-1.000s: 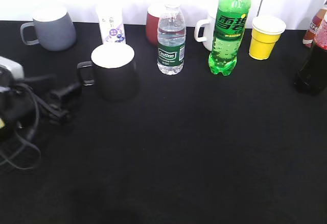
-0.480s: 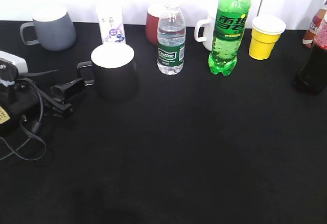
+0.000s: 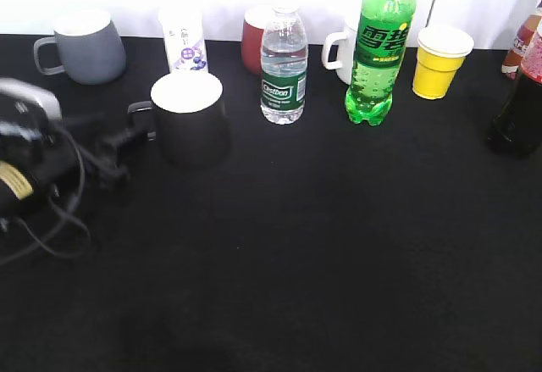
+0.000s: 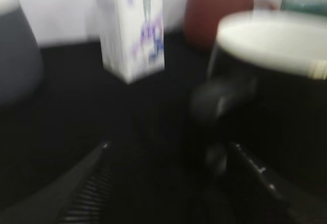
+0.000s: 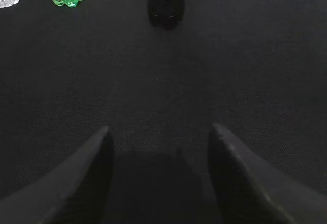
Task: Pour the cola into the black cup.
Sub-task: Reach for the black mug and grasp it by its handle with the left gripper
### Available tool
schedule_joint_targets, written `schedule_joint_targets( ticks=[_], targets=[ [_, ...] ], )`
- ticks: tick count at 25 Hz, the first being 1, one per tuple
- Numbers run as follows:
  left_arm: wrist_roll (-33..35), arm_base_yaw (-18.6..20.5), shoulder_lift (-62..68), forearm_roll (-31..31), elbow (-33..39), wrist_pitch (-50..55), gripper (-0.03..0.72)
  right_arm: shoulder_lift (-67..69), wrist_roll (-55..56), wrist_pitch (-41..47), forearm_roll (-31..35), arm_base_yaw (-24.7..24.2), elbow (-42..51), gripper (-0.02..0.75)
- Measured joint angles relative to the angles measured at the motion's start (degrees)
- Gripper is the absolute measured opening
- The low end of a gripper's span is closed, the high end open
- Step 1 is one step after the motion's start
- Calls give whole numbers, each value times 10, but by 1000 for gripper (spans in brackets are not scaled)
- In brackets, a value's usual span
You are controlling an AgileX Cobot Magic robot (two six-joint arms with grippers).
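Note:
The black cup (image 3: 188, 118) stands left of centre, white inside, its loop handle (image 3: 140, 123) facing left. My left gripper (image 3: 118, 139) is open and blurred, just left of that handle. In the left wrist view the cup (image 4: 276, 81) fills the right side, its handle (image 4: 219, 101) ahead of my open left gripper (image 4: 168, 150). The cola (image 3: 517, 109) stands at the table's right edge, cut off by the frame. In the right wrist view its dark base (image 5: 165, 2) stands far ahead of my open, empty right gripper (image 5: 159, 131). My right gripper is out of the exterior view.
Along the back stand a grey mug (image 3: 85, 46), a white carton (image 3: 186, 41), a dark red mug (image 3: 252, 41), a water bottle (image 3: 283, 67), a green soda bottle (image 3: 379, 50), a white mug (image 3: 340, 50) and a yellow cup (image 3: 440, 60). A black cloth (image 3: 322, 245) covers the table.
My left gripper has moved forward and to the right, toward the black cup's handle. Nothing else has moved.

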Motion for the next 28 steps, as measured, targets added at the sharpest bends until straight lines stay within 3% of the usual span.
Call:
schedule_joint_targets(
  ticks=[11, 28],
  targets=[
    [-7, 0, 7, 1, -1, 2, 490, 0, 0, 0, 0, 0, 0, 447],
    [-30, 0, 24, 6, -87, 10, 460, 0, 0, 0, 0, 0, 0, 447]
  ],
)
